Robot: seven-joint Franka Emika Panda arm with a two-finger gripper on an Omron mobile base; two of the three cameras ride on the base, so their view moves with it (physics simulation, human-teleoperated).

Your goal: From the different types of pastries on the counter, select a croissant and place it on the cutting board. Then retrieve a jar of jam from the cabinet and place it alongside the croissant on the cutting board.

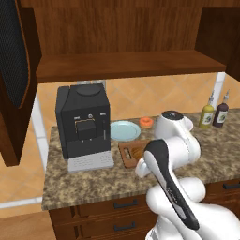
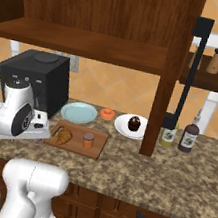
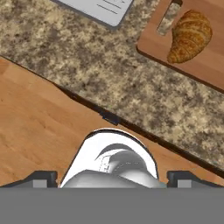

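A: Where do the task's things sit?

B: Croissant [image 2: 62, 136] lies flat on the cutting board [image 2: 98, 139], toward the handle-hole end. Jar of jam [image 2: 88, 141] stands upright on the same board, at about 3 o'clock of the croissant in the right base view, near it but apart. Board rests on the tabletop [image 2: 171, 173], to the right of the coffee machine [image 2: 40, 81].

A: Why that layout?

B: The task wants the two side by side on the board; both placements look done.

A: The claw?

B: In the hand view its two tips [image 3: 43, 178] stand far apart at 7 and 5 o'clock, nothing between them. Claw [image 3: 112, 180] spread, empty. It looks down past the tabletop edge; croissant and board at 1 o'clock of that view. Probably pulled clear so it won't knock the jar, though that is my reading.

A: Other pastries?

B: Orange donut [image 2: 107, 113] at 12 o'clock of the board, beside a pale blue plate [image 2: 78, 112]. Cupcake [image 2: 134, 124] on a white plate [image 2: 121, 125] at 2 o'clock. Both untouched decoys. Two sauce bottles [image 2: 189, 137] well off at 3 o'clock.

A: Cabinet?

B: Cabinet [image 2: 97, 12] overhead; shelf looks bare, though the view is partial.
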